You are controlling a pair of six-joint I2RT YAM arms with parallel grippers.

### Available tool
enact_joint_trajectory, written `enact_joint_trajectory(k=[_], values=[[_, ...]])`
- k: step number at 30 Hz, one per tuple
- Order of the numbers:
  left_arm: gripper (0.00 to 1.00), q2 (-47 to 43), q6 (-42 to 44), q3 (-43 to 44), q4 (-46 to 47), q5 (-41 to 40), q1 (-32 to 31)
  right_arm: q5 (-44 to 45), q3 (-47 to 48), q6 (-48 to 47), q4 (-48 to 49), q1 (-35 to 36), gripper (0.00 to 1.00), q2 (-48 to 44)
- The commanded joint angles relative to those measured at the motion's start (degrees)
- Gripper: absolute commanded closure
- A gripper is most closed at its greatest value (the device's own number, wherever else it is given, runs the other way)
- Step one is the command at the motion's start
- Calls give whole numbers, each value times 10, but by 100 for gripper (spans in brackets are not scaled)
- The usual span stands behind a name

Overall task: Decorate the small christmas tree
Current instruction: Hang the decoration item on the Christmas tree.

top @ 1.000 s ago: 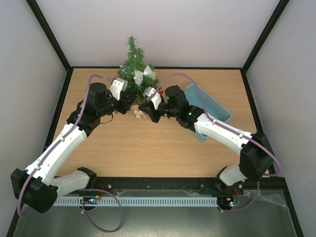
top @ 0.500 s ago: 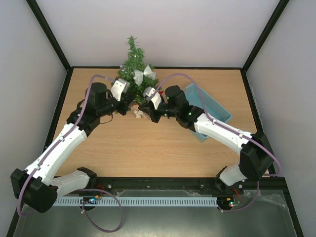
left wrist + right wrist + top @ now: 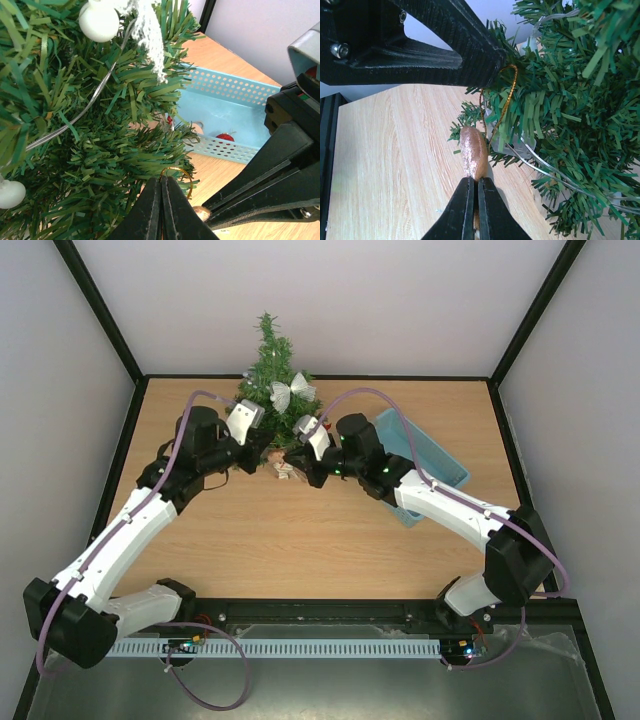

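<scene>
Change since a second ago is slight: in the top view the left wrist has nudged toward the small christmas tree [image 3: 272, 370], which stands at the upper centre, at the table's [image 3: 300, 540] far edge. The left gripper [image 3: 161, 182], now clenched, pinches the gold loop [image 3: 507, 92] among the lower branches. The right gripper [image 3: 474, 182] is clamped on the copper ornament [image 3: 472, 150] tied to that loop. To the right, a blue tray [image 3: 235, 107] holds a red bauble [image 3: 225, 136].
</scene>
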Motion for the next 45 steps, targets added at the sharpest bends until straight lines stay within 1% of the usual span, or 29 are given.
enact_joint_trajectory(k=[1,7,28,33,37,41,45], values=[[98,4,11,20,-5,-14,-3,3,-5,8,23,-3,98,-3],[98,4,11,19,-6,-34,-3,7,-2,15,33,-4,98,1],[98,15,15,15,7,-23,-4,15,-25,51,58,-10,98,18],[98,14,14,15,10,-21,-3,13,-34,69,81,-11,98,2],[98,14,14,13,13,-22,-3,22,-56,93,127,-11,98,-24],[97,16,12,15,9,-22,-4,19,-54,102,135,-11,98,-15],[90,4,0,34,-8,-22,-4,-24,-50,104,127,-11,98,-2]])
